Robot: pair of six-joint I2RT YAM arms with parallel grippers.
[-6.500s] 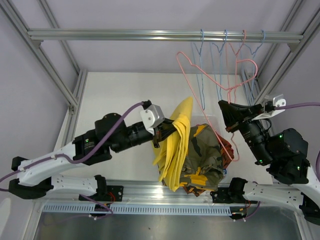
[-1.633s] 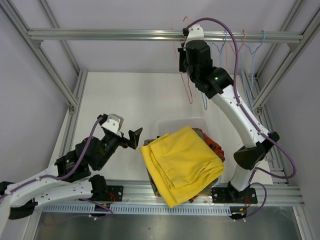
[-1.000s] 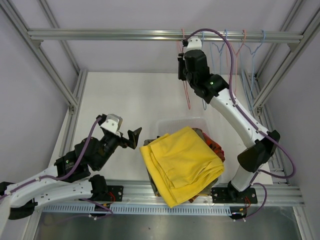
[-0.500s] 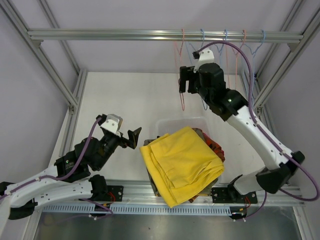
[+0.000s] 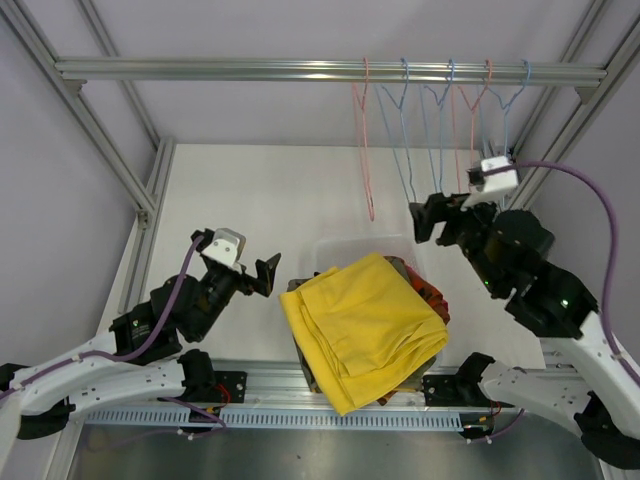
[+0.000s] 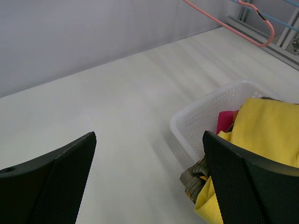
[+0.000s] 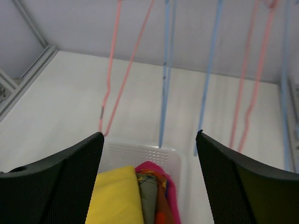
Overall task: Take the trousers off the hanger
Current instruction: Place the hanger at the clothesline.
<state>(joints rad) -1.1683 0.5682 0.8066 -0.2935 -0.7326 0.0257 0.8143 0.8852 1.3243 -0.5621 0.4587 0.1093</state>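
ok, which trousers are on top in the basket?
The plain yellow pair: it lies spread over the other pairs, which only peek out at its edges inside the white basket.

A robot lab test cell: aluminium frame (image 5: 330,70), plain grey walls, white table (image 5: 260,200), cabled arms

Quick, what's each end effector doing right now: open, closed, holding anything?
Left end effector: open, holding nothing.
Right end effector: open, holding nothing.

white perforated basket (image 6: 205,106) sat on the pale tabletop (image 5: 260,200), aluminium rail (image 5: 200,69) ran overhead across the back, plain grey wall (image 6: 70,32) stood behind
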